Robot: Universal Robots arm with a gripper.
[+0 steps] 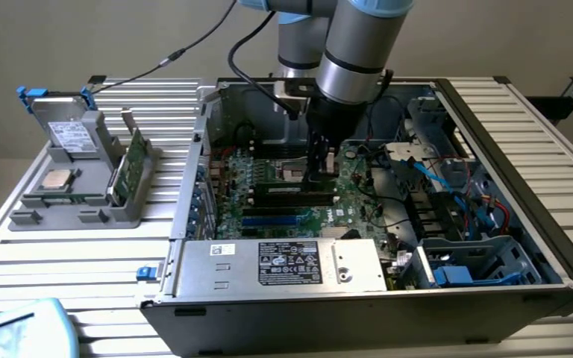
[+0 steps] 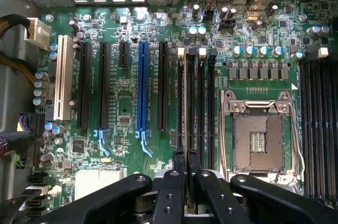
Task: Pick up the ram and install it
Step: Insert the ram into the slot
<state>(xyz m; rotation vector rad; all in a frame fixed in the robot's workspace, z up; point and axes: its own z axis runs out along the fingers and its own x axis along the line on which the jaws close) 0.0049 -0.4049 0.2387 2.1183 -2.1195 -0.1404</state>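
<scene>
The tool (image 2: 186, 156), fingers nearly closed, pinches the ram (image 2: 187, 108) on edge, lined up along a slot beside the empty processor socket (image 2: 259, 139), far inside the computer case (image 1: 545, 212), so it seats straight.

**Gripper (image 2: 185, 156) closed over the memory slots (image 2: 210, 102) beside the CPU socket (image 2: 259, 140)**

The CPU socket sits open and empty on the green motherboard (image 2: 121, 113). Just beside it run the black memory slots. The gripper's two black fingers stand nearly together there, pinching the thin dark edge of the ram (image 2: 190, 102), which lies along one slot. Beyond these slots, farther from the socket, are a blue expansion slot (image 2: 142, 86) and, farthest off, a white slot (image 2: 64, 76).
</scene>
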